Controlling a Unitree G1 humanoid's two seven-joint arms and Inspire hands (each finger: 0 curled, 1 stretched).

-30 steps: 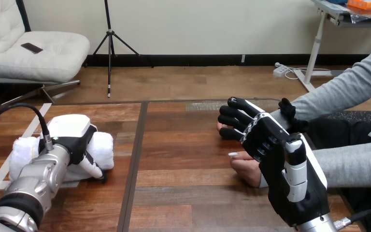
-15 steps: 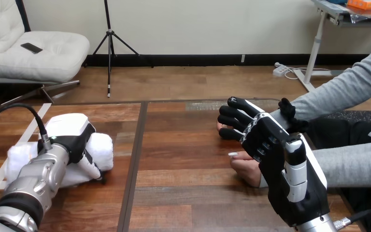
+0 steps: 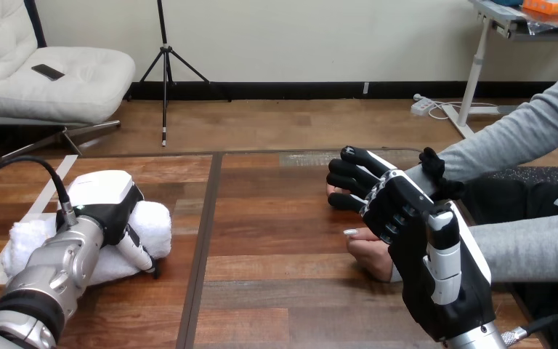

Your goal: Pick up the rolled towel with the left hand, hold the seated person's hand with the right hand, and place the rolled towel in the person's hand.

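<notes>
left robot hand [image 3: 105, 200] wraps the rolled towel [image 3: 156, 225]; right robot hand [image 3: 399, 207] is held open near the person's hand [image 3: 334, 191]. next, i think: lift towel over.

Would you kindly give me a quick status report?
Left hand curled on towel, towel on table. Right hand open near person's hand. Their nearer hand rests beside it.

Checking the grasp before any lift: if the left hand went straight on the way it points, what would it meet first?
The rolled towel: the left hand lies on it, fingers curled down its near side. Beyond it looks like bare table, though depth is unclear.
</notes>
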